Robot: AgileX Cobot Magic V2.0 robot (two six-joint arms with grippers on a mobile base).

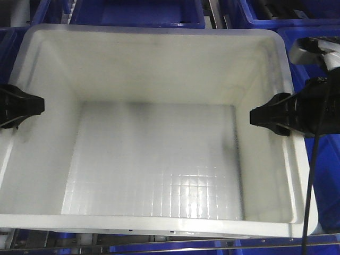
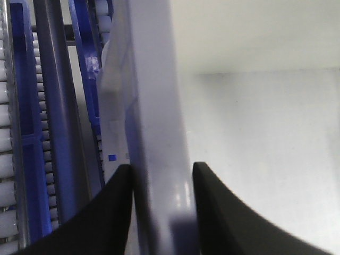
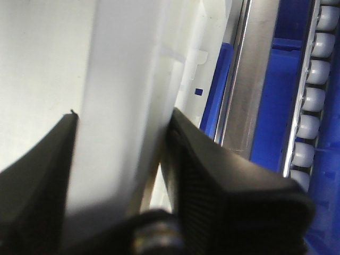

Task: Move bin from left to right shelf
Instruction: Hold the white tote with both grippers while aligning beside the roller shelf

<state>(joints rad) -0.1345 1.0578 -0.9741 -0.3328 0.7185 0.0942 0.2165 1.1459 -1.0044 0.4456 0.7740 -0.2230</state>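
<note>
Okay, the bin (image 1: 159, 69) fills almost the whole front view: white, open top up, nothing inside, and a plain, smooth floor with some grey smudging toward the back. It sits level and square to the camera, with its near rim along the bottom of the frame.

The left gripper (image 1: 33, 105) is on the bin's left wall about halfway along, and only its black tip shows in the front view. In the left wrist view the two black fingers (image 2: 114, 212) straddle the thick rim, one on the outside and one inside the bin. Both press against the wall, so the jaws are clamped on the bin.

The right gripper (image 1: 254, 116) is on the opposite wall, roughly level with the left one. In the right wrist view one finger is inside and one outside, both tight against the rim, so it is clamped on the bin too. A black cable (image 1: 311, 186) hangs down from the right arm over the bin's right rim.

Dark blue bins (image 1: 138, 13) lie just behind the white bin and along its right side. Outside the right wall there is a silver rail (image 3: 255, 79) and then a row of white rollers (image 3: 313, 69) set in blue plastic. Outside the left wall are a grey rail (image 2: 58, 106) and more white rollers.

I cannot tell which rack the bin is over, or whether its base touches any rollers.
</note>
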